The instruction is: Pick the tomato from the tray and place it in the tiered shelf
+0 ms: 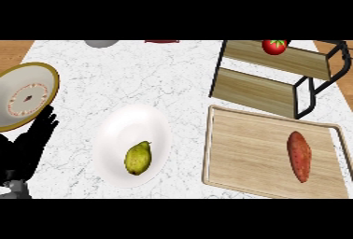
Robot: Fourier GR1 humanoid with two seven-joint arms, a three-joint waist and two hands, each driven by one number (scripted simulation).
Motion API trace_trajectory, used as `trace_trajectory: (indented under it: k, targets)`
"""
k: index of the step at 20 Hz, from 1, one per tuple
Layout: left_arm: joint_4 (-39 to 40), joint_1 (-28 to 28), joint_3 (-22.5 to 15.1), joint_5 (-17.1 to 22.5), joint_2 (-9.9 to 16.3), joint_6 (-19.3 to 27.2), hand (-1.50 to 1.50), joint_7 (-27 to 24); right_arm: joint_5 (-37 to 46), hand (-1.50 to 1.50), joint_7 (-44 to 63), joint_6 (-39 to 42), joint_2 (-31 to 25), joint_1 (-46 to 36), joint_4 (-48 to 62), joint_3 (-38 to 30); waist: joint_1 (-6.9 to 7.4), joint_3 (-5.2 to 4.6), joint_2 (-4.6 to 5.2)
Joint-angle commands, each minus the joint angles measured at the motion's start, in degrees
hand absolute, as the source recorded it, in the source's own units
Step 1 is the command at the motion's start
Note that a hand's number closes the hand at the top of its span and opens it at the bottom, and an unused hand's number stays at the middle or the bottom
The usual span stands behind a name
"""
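Red against pale wood, the tomato sits on the upper board of the tiered shelf, near the top edge of my head view and partly cut off there. I see the shelf's black frame standing at the counter's far right, its lower board bare. Just below it lies the wooden tray, carrying only a sweet potato set lengthwise toward its right side. Left of the tray, a white plate holds a yellow-green pear. Further left, a gold-rimmed plate with a patterned centre is held tilted above the counter's edge. My left hand shows at the lower left, black fingers straight and pointing up, holding that gold-rimmed plate from below. My right hand does not show anywhere. White marble counter runs beneath everything.
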Motion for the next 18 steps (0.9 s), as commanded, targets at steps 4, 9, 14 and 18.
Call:
trace_trajectory:
  k: [4,9,14,18]
  targets:
    - [0.89,1.27,0.23,-0.55,-0.15,-0.36,0.0,-1.51,-12.67,-1.5,1.94,4.69,-3.8,-0.5,-6.18,-9.22,-0.67,0.02,-0.25]
    - [-1.0,-0.12,1.55,0.55,0.66,0.04,0.0,1.64,-19.44,-1.5,12.24,10.01,-6.52,1.38,-19.36,-13.22,-1.5,0.01,-0.58]
    - [1.04,0.93,1.77,0.39,0.58,-1.07,0.0,-1.37,-25.34,-1.5,16.71,16.16,-16.75,5.94,-22.01,-22.57,-1.83,0.0,-0.39]
    - [0.16,2.99,1.57,-0.25,-0.75,0.16,0.0,-2.04,-33.78,-1.5,17.01,28.08,-26.97,11.92,-19.42,-33.13,-3.32,0.09,-0.71]
